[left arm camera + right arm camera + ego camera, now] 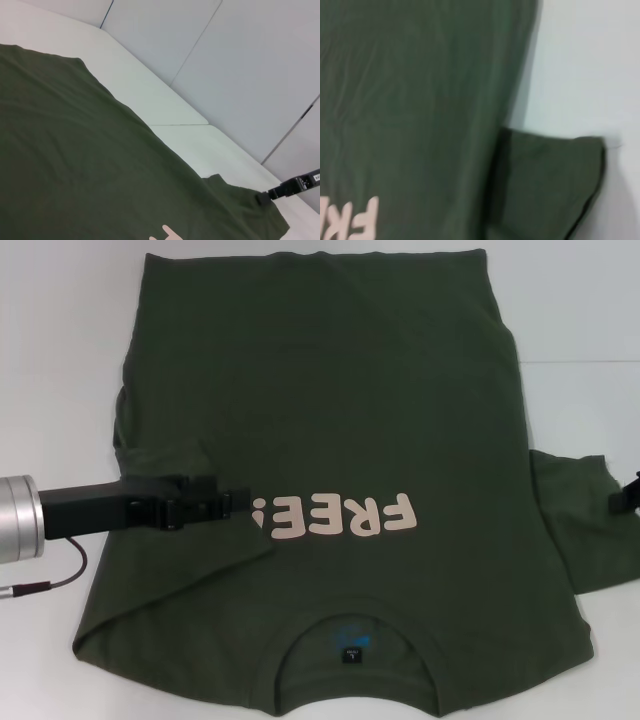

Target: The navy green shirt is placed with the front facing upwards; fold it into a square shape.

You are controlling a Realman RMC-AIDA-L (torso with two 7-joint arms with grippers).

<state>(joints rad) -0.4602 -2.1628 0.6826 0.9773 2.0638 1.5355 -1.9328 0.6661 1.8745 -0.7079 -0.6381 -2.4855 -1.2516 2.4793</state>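
Head view shows the navy green shirt [340, 460] spread front-up on the white table [60, 340], with its ribbed collar [355, 645] nearest the robot and its hem at the far edge, so the long axis runs straight away from the robot. The pale "FREE!" lettering [335, 518] reads upside down from here.

On the robot's left side the sleeve seems already turned in over the body, leaving a soft diagonal ridge. The left gripper [240, 503] reaches across that folded part, well above the cloth, its tip just beside the exclamation mark of the print. The arm lies nearly level and points inward toward the chest. Whether its fingers pinch cloth I cannot tell.

On the other side the right sleeve [585, 525] lies flat on the table, sticking out beyond the body. The right gripper [628, 492] sits at that sleeve's outer edge, clearly the nearer arm to it; how its jaws stand I cannot tell. As I judge it, the coming move turns on this: the sleeve lies inward from the right jaws, so it must be carried toward the lettering.
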